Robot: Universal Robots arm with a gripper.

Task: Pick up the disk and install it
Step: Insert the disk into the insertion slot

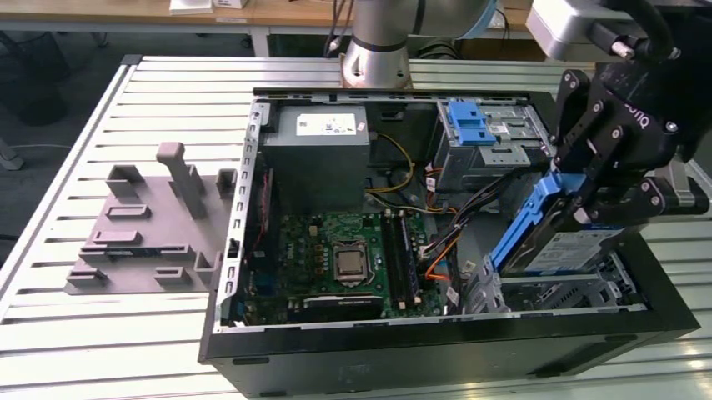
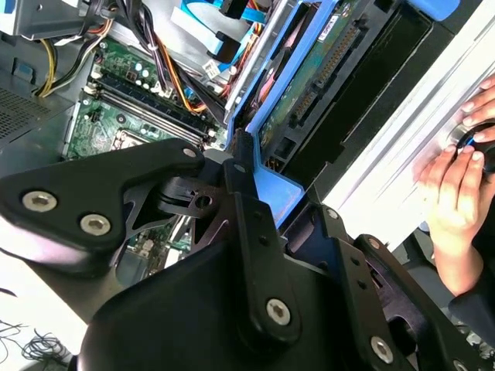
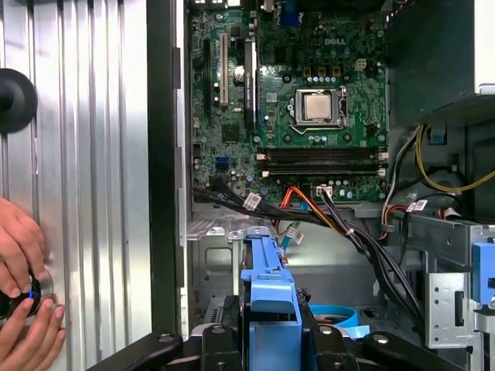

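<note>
- The disk (image 1: pixel 562 250) is held in the hand (image 1: pixel 601 210), which is closed on the disk's upper end and clamped across the blue carrier (image 3: pixel 267 290).
- The disk is placed inside the computer case (image 1: pixel 445 346), in the corner at the exterior view's right, apart from the motherboard (image 1: pixel 333 250).
- Its long axis is steeply tilted, not flat. The lower end points down into the case and the upper end is up at the hand.
- The metal drive cage (image 1: pixel 579 292) lies right under the lower end. Contact between the two cannot be told.
- Install is judged not finished, as the disk is not level in the cage.
- A person's fingers (image 3: pixel 19 247) are seen on a knob (image 3: pixel 31 292) on the bench (image 1: pixel 167 92), outside the case wall and well apart from the disk.
</note>
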